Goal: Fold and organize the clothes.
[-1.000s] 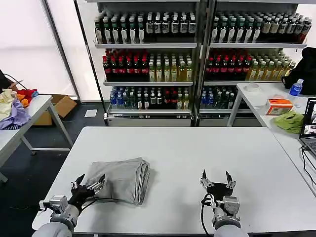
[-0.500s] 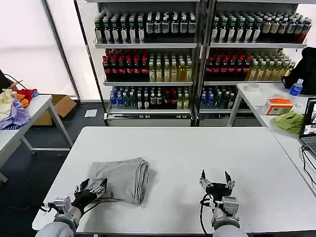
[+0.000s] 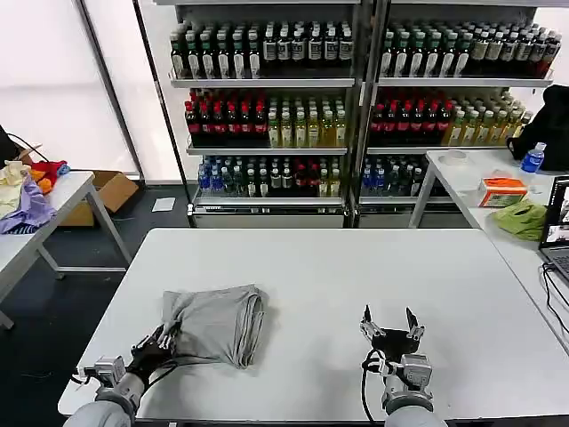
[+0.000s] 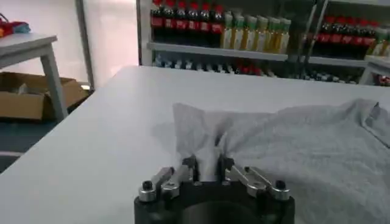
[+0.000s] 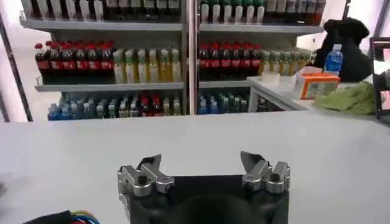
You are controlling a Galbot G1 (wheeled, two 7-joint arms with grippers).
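Where pinched, probably: T-shirt [image 3: 216, 324] edge.

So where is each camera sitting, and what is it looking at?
Head view: on the robot's head, looking forward and down at the white table; left gripper and right gripper show.
Left wrist view: on the left arm, facing the grey T-shirt; its fingers pinch the cloth.
Right wrist view: on the right arm, facing bare table and bottle shelves; its fingers stand spread.
Shared: head and left wrist views both show the T-shirt; all show the shelves.
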